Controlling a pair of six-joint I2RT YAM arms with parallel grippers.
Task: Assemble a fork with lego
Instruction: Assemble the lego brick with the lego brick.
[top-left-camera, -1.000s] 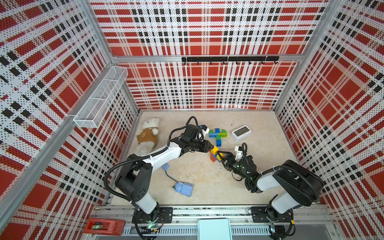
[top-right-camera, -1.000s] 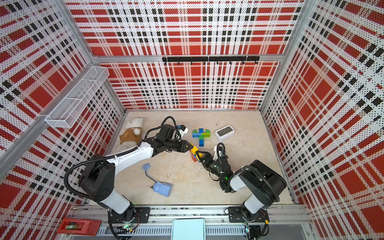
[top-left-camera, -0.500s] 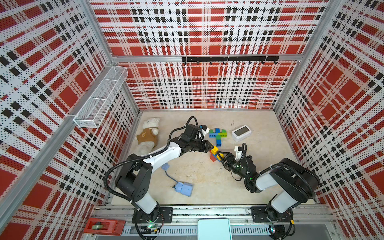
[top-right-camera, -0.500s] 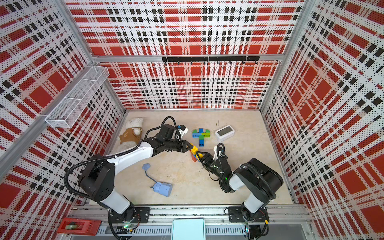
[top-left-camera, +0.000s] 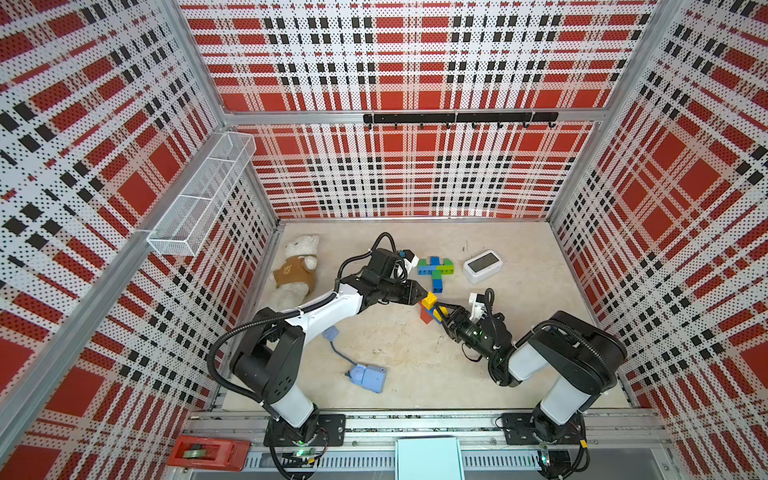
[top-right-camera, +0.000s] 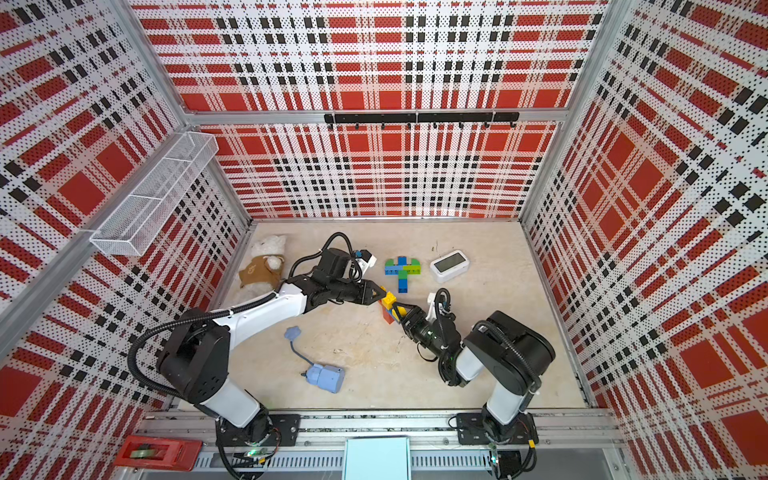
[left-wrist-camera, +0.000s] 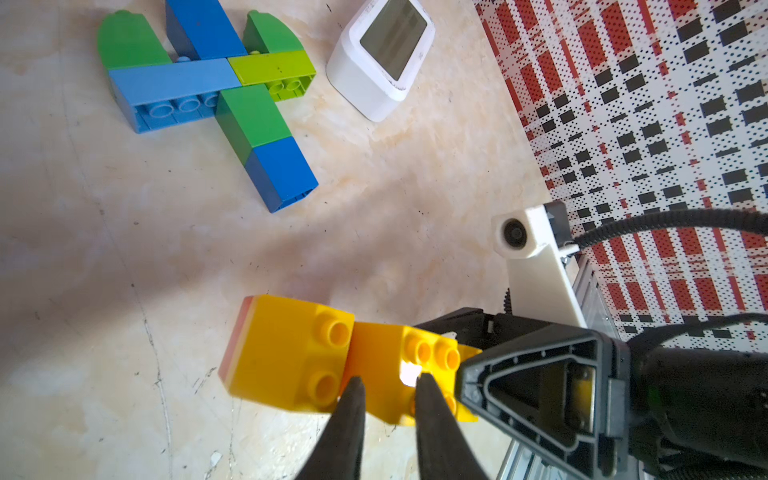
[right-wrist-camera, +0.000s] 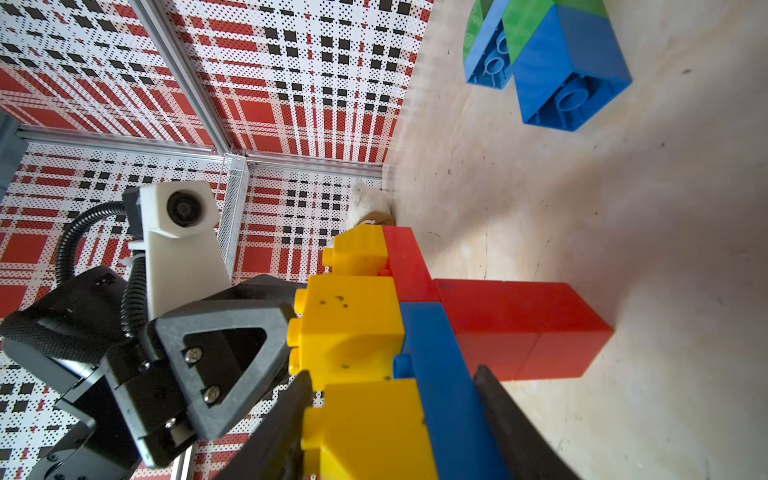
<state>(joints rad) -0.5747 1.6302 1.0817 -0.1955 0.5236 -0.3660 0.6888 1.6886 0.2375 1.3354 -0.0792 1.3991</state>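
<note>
A lego cluster of yellow (right-wrist-camera: 349, 328), blue (right-wrist-camera: 436, 374) and red (right-wrist-camera: 519, 324) bricks is held in the air above mid-table (top-left-camera: 428, 307) (top-right-camera: 388, 305). My right gripper (right-wrist-camera: 391, 372) (top-left-camera: 442, 313) is part open around it, one finger by a yellow brick and the other by the blue brick. My left gripper (left-wrist-camera: 388, 382) (top-left-camera: 422, 296) is shut, and its fingers grip the cluster between them and hold it up. A second lego piece, a flat cross of green, blue, light blue and lime bricks (top-left-camera: 435, 270) (left-wrist-camera: 208, 79), lies farther back, untouched.
A white clock-like device (top-left-camera: 483, 265) sits right of the cross. A teddy bear (top-left-camera: 297, 270) lies by the left wall. A pale-blue box with a cord (top-left-camera: 368, 376) lies near the front. A wire basket (top-left-camera: 199, 195) hangs on the left wall.
My right gripper's jaws have narrowed around the yellow and blue bricks. The left arm and gripper have stayed put.
</note>
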